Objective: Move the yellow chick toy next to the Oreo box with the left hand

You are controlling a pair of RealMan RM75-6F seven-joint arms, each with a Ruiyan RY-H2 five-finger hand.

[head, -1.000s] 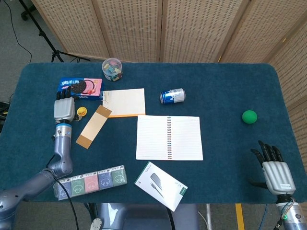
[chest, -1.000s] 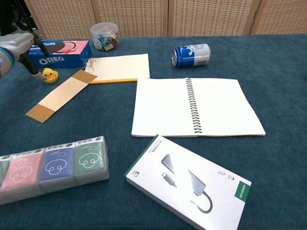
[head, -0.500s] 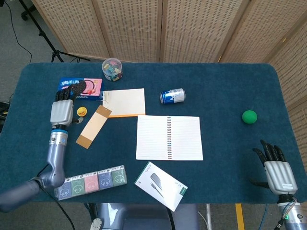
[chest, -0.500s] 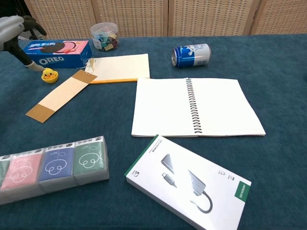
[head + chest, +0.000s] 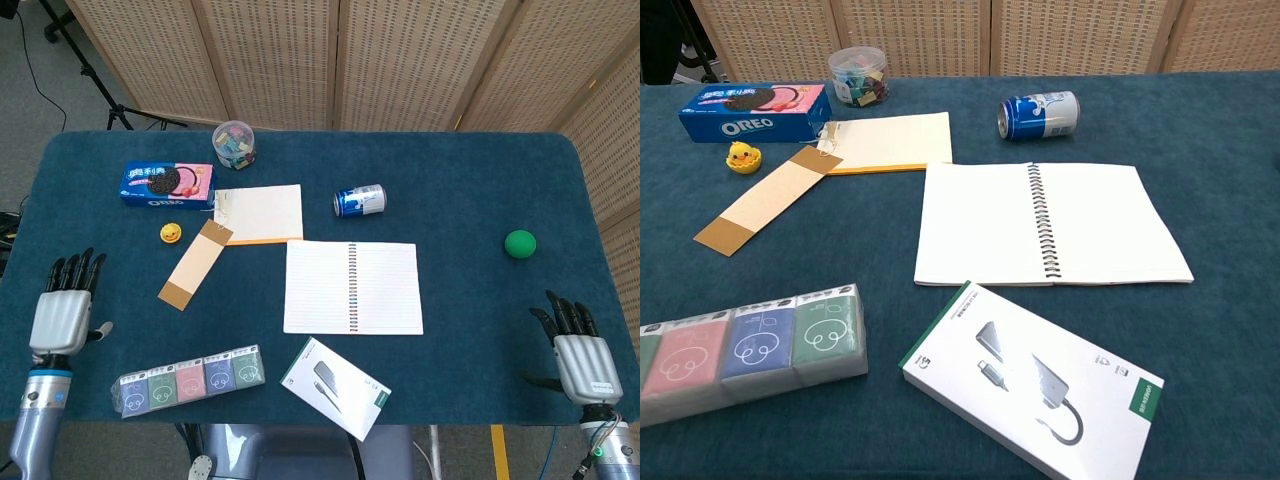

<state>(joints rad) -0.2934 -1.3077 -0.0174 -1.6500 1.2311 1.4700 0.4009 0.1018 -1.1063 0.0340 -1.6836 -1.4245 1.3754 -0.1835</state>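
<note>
Head view shows us the chick point(image 5: 171, 233) just below the Oreo box point(image 5: 167, 185), our left robot hand point(image 5: 66, 312) spread, empty, well apart; a return reach could knock it

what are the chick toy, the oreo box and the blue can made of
The yellow chick toy looks like smooth moulded plastic or rubber: its surface is even and matte, though too small to be sure. The Oreo box seems glossy printed cardboard, with sharp folded edges. The blue can, lying on its side, looks like metal, with a silvery rim.
</note>
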